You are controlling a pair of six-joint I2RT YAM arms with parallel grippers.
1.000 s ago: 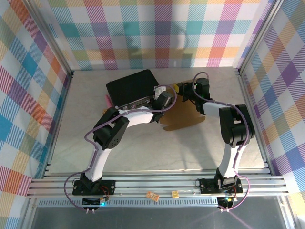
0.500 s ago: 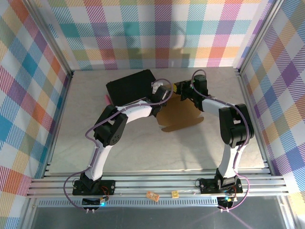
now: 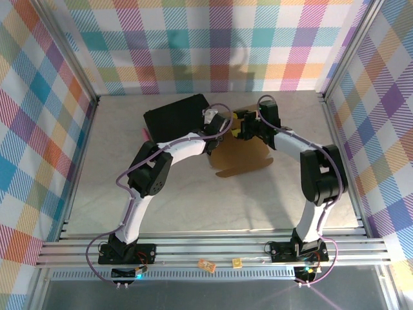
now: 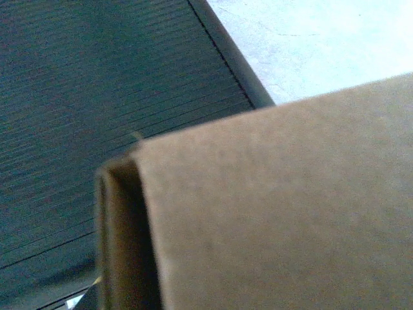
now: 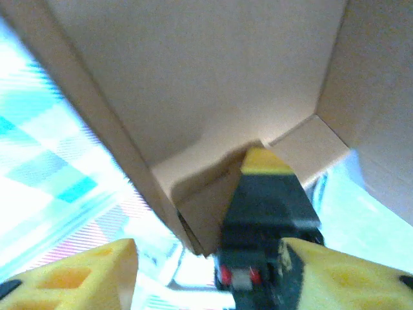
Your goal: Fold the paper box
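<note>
The paper box point(image 3: 246, 155) is a brown cardboard sheet lying partly folded beside the black case point(image 3: 175, 116). Both grippers meet at its back left corner. My left gripper point(image 3: 225, 127) is shut on a raised cardboard wall point(image 4: 277, 213), which hides its jaws in the left wrist view. One of its fingers point(image 5: 268, 194), black with a yellow tip, presses against a folded flap in the right wrist view. My right gripper point(image 3: 242, 129) point(image 5: 206, 244) stands open just under the box's inner corner point(image 5: 193, 84), its yellow fingers point(image 5: 90, 271) wide apart and holding nothing.
The black case's ribbed lid point(image 4: 97, 97) lies right against the box's left side. Checked walls close the table point(image 3: 193, 200) on three sides. A metal rail point(image 3: 213, 248) with two small orange bits point(image 3: 206, 265) runs along the near edge.
My right gripper has opened and let go of the box's corner. My left gripper has moved slightly back and left and stayed closed on the wall.
</note>
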